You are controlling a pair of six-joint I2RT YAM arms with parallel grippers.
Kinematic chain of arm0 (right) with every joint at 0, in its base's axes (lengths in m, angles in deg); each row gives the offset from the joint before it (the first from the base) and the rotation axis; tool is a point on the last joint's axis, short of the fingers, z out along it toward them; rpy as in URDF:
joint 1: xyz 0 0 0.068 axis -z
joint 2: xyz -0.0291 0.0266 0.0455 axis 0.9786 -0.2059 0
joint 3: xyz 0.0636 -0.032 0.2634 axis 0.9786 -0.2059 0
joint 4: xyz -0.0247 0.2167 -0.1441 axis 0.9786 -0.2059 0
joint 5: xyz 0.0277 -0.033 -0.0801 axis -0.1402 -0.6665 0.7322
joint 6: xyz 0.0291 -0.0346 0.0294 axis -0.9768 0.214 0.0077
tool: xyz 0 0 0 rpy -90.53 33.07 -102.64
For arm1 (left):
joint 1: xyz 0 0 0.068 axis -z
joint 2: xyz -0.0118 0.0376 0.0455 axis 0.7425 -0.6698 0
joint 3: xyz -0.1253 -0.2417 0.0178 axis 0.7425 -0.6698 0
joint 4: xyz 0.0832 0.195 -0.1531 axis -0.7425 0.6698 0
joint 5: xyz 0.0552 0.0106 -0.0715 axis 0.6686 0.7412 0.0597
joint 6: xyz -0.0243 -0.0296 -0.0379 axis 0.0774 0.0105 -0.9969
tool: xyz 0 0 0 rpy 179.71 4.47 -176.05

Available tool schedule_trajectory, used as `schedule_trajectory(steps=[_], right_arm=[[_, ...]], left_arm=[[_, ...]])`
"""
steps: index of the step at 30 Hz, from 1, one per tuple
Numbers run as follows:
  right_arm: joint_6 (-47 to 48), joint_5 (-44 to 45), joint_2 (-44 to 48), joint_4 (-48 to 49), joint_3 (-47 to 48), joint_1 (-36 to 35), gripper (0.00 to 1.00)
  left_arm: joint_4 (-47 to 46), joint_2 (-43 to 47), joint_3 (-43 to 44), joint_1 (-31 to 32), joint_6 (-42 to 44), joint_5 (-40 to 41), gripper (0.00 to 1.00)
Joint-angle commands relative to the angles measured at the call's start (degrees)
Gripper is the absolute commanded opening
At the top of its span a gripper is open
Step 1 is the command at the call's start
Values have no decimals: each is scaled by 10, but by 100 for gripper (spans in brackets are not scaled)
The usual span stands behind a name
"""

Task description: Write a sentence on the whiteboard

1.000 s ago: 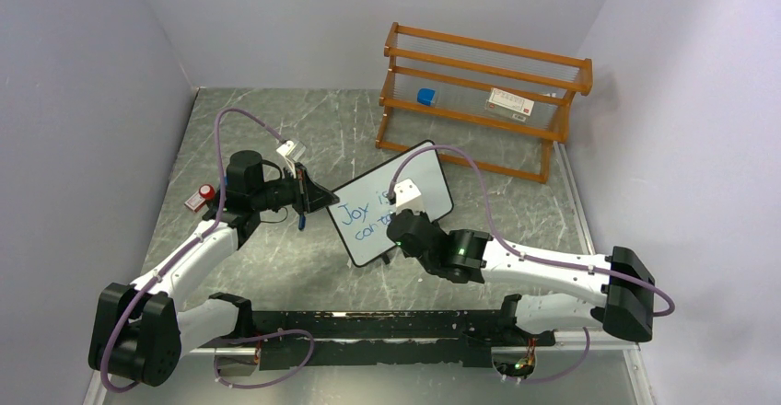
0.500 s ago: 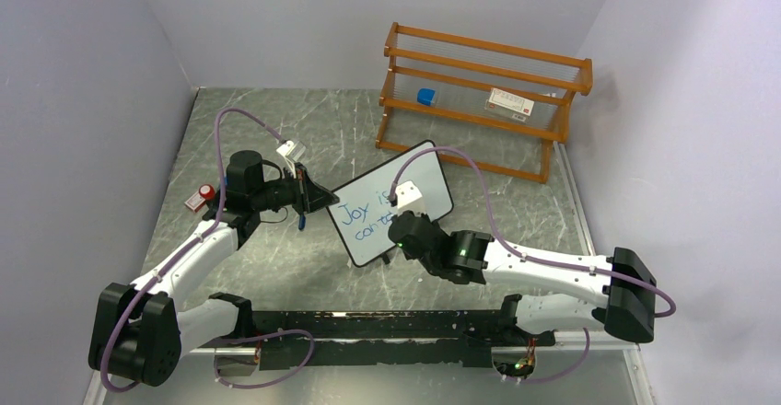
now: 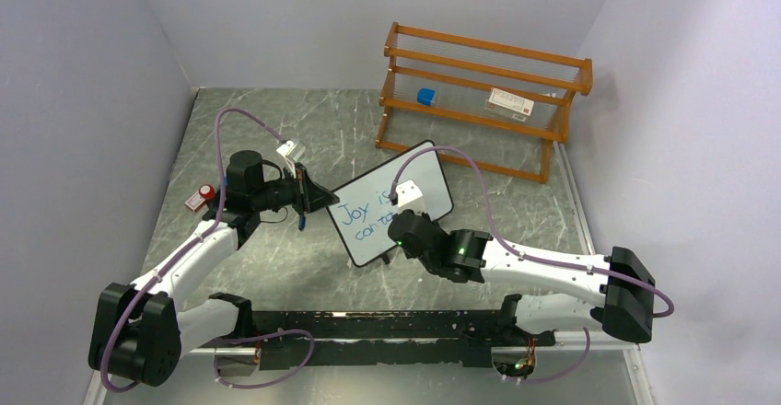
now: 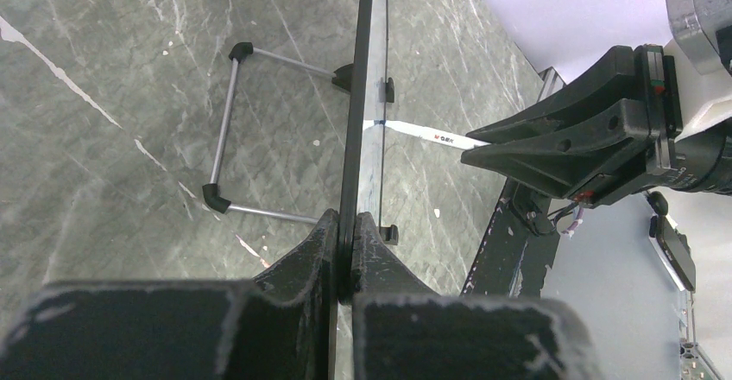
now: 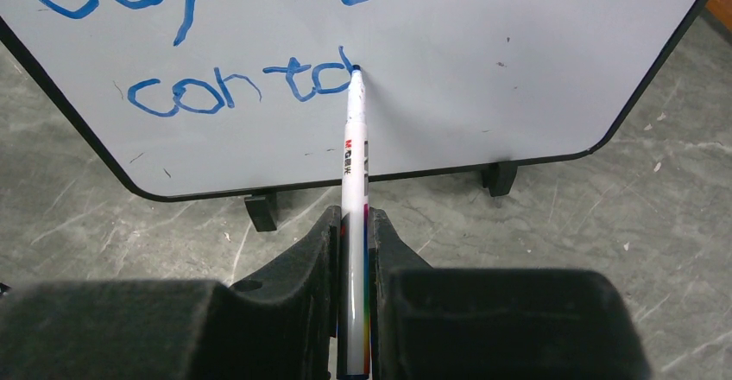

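Pale walls are enclosing a grey marbled surface, and the whiteboard is standing on its little feet near the centre, with the orange rack at its 1 o'clock. Over the last second very little is changing. The right arm, reaching in from 5 o'clock, is nudging only slightly, and the left arm is staying put.

The left end effector is pinching the board's black frame at its 9 o'clock edge, steadying it. The right end effector is clamping the marker, whose tip is touching the board at the end of line 2.

The sentence is reading "Joy is" over roughly "conta". The last letter is possibly unfinished, and the top view is too small to confirm a fresh stroke. Writing is probably advancing letter by letter, with "gious" remaining.
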Motion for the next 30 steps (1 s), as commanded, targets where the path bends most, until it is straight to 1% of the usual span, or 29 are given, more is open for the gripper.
schedule_trajectory(steps=[1,14,30], right_arm=[[2,4,-4,17,1,7,0],[14,-17,-10,19,6,8,0],[-8,-22,-5,-22,-9,7,0]], left_arm=[[43,-12,-9,-8,39,60,5],[43,-12,-8,-8,40,61,5],[46,-11,-8,-8,41,64,5]])
